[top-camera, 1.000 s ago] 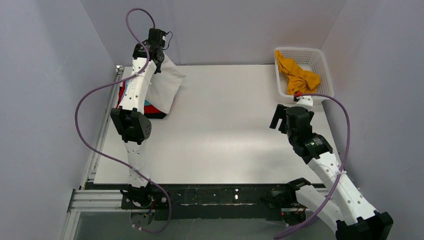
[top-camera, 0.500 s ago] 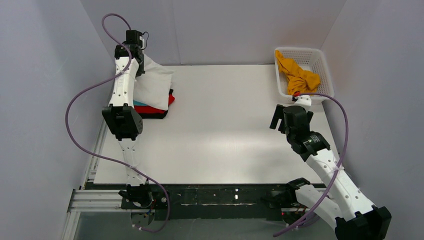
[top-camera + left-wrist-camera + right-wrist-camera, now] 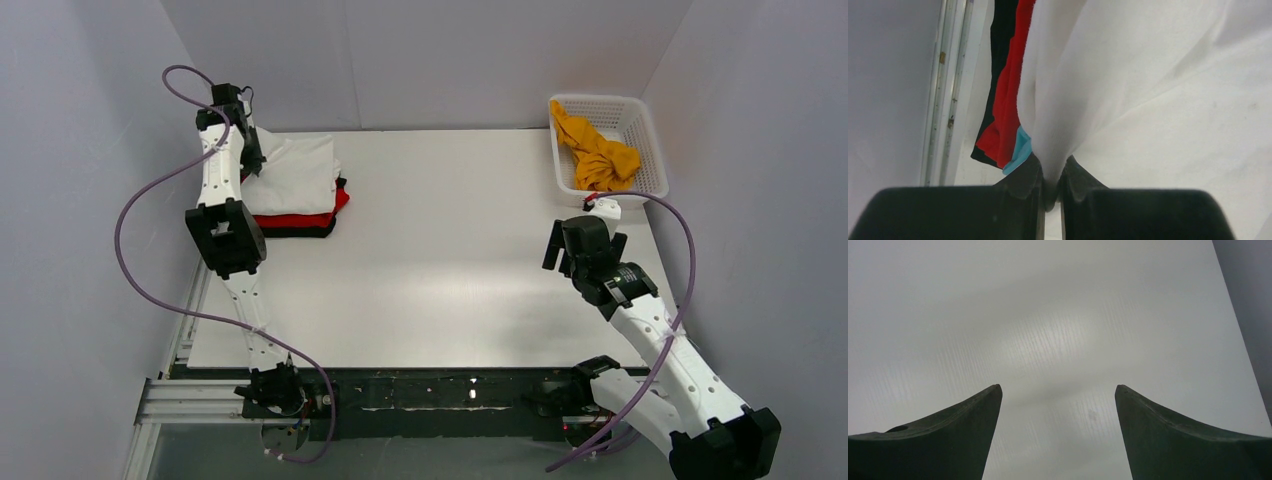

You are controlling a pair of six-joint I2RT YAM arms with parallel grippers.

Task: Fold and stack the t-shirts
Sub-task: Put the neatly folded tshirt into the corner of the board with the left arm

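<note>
**At the far-left corner of the worktop [image 3: 450, 260], a white tee is pinched on the stack**

On the left side, the white t-shirt [image 3: 297, 173] lies folded on top of a pile of a red t-shirt [image 3: 300, 220] and a black t-shirt [image 3: 312, 231]. The left wrist view also shows a teal t-shirt [image 3: 1020, 148] peeking out between the layers. The left end effector [image 3: 247, 163] sits at the white tee's left edge, its jaws clamped together on a fold of that cloth, which drapes down from between the fingertips.

The right end effector [image 3: 572, 248] hangs over bare worktop with its jaws wide apart and nothing between them. It is just in front of the white lattice basket [image 3: 645, 135], which holds a crumpled orange-yellow t-shirt [image 3: 598, 152].
</note>
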